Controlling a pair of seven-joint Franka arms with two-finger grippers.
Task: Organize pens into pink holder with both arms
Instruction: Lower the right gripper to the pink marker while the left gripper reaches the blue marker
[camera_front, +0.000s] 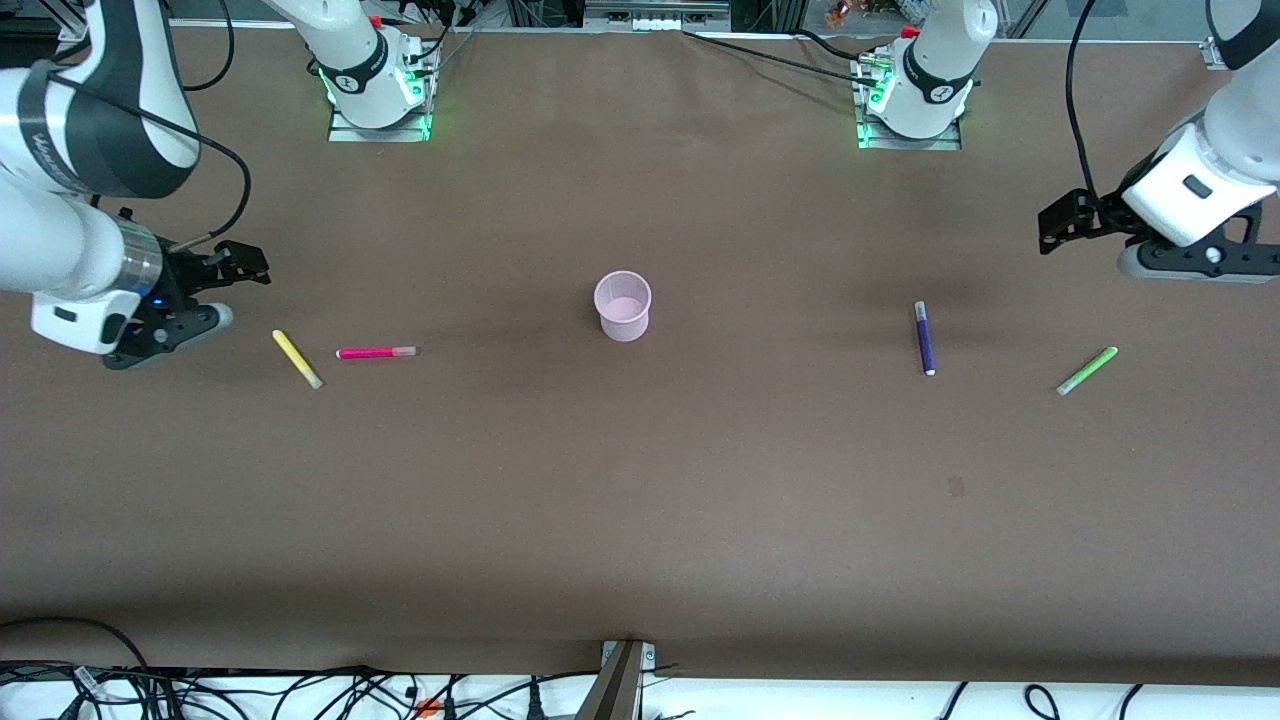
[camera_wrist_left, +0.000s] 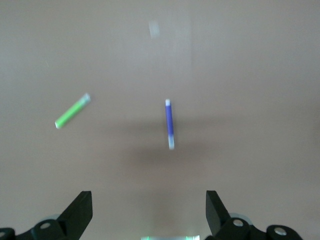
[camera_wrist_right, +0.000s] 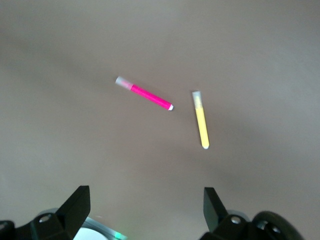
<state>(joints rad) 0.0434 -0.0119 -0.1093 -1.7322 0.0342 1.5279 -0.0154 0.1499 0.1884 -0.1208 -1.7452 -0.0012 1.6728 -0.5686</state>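
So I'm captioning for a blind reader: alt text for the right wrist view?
A magenta-pink pen and a yellow pen lie apart on the brown table, with the right gripper above them, its fingers open.

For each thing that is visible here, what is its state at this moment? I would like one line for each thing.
pink holder: upright, empty, mid-table.
yellow pen: lying flat on table.
magenta pen: lying flat, beside the yellow pen, not touching.
purple pen: lying flat.
green pen: lying flat.
left gripper: open, holding nothing, over the table's left-arm end.
right gripper: open, holding nothing, over the table's right-arm end.
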